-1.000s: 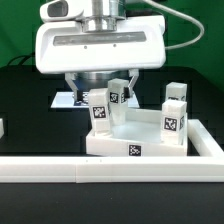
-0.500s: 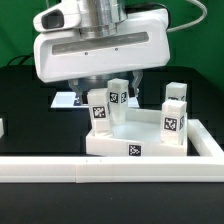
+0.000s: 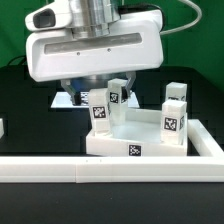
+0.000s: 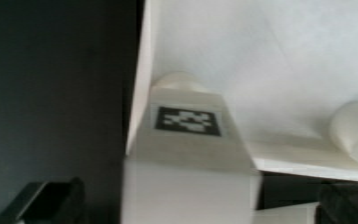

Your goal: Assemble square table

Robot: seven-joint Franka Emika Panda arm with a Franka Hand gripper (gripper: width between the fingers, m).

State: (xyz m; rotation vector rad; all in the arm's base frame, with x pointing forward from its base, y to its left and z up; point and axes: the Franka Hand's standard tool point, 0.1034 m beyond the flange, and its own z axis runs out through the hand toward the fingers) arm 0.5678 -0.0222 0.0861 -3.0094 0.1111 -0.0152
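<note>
From the exterior view I see the arm's wide white wrist housing [image 3: 95, 48] hanging low over the back of the square table [image 3: 140, 140], set toward that view's left. The fingers show below it, wide open and not gripping anything. The slab lies flat on the black surface [image 3: 25, 100] just behind the long white rail [image 3: 110, 170]. Four tagged legs stand upright on it: one [image 3: 99, 108] at the near left, one [image 3: 117, 92] just behind it under the housing, two [image 3: 175, 112] at the right. My wrist view is blurred; a tagged leg [image 4: 190, 150] fills it, with a dark finger [image 4: 48, 200] cut off at the edge.
</note>
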